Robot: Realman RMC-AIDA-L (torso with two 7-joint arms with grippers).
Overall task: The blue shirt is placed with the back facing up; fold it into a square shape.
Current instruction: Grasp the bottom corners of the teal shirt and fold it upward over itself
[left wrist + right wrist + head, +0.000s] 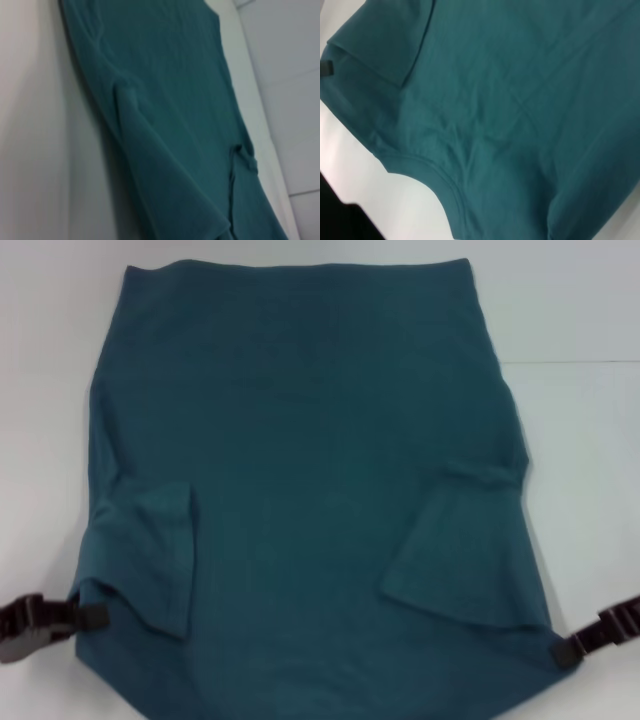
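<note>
The blue shirt (310, 470) lies flat on the white table, plain back up, with both sleeves folded inward onto the body. Its hem is at the far side and its collar end is nearest me. My left gripper (88, 617) is at the shirt's near left shoulder corner, pinched shut on the edge of the cloth. My right gripper (568, 650) is at the near right shoulder corner, also shut on the edge. The left wrist view shows the shirt (165, 115) with its folded sleeve. The right wrist view shows the shirt (510, 100) and its curved neckline.
The white table (580, 320) shows bare on the far right, on the left and beyond the hem. A seam line runs across the table at the right. Nothing else lies on it.
</note>
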